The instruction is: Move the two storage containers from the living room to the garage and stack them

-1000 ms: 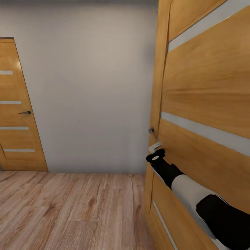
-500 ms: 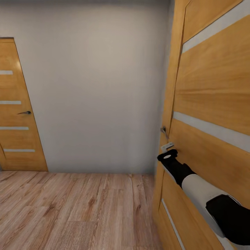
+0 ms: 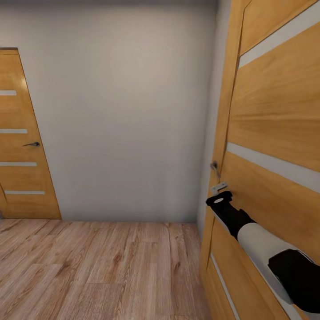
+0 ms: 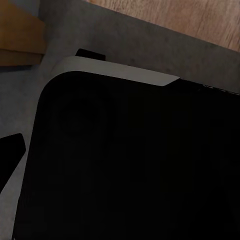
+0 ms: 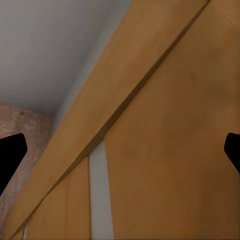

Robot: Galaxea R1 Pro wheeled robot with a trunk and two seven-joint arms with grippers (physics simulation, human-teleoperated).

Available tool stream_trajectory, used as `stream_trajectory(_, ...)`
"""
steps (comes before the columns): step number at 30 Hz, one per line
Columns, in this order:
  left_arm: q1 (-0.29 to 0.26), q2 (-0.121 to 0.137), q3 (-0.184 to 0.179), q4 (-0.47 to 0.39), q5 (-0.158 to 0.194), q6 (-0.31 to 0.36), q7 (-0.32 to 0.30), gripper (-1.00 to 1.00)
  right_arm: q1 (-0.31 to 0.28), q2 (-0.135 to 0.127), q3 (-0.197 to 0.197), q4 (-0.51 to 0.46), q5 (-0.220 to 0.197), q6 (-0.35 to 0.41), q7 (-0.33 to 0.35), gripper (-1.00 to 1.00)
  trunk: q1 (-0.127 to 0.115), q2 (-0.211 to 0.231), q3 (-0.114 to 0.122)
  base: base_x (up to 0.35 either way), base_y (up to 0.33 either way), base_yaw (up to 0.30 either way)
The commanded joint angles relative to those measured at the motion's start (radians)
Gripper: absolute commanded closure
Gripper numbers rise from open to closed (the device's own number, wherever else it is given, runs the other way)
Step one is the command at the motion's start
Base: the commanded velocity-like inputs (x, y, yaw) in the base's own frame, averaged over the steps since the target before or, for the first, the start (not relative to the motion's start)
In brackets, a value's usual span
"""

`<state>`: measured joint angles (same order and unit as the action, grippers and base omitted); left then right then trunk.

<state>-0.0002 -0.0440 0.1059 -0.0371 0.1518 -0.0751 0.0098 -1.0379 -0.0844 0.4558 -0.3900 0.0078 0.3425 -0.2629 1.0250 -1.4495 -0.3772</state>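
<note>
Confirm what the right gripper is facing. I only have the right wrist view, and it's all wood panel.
Observer: In the head view, the right gripper sits just below the lever handle at the edge of the near door. I can't tell if they touch.
Operator: Other doors?
Observer: A second door stands at the far left and looks closed.
Operator: Left side?
Observer: The left wrist view looks onto a dark part of the robot's own body, with the plank floor beyond it.
</note>
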Motion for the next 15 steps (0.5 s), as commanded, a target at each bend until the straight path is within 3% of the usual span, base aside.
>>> stream_trajectory(1,0.000,0.000,0.008,-0.001,0.002,-0.002,0.001,-1.00,-0.001,-0.005,0.003,-0.001,0.009,0.012,-0.007,-1.00,0.000,-0.001,-0.001,0.000,0.000,0.000)
stream_trajectory(15,0.000,0.000,0.008,-0.001,0.002,-0.002,0.001,-1.00,-0.001,-0.040,0.003,-0.001,0.009,0.012,-0.007,-1.00,0.000,-0.001,-0.001,0.000,0.000,0.000)
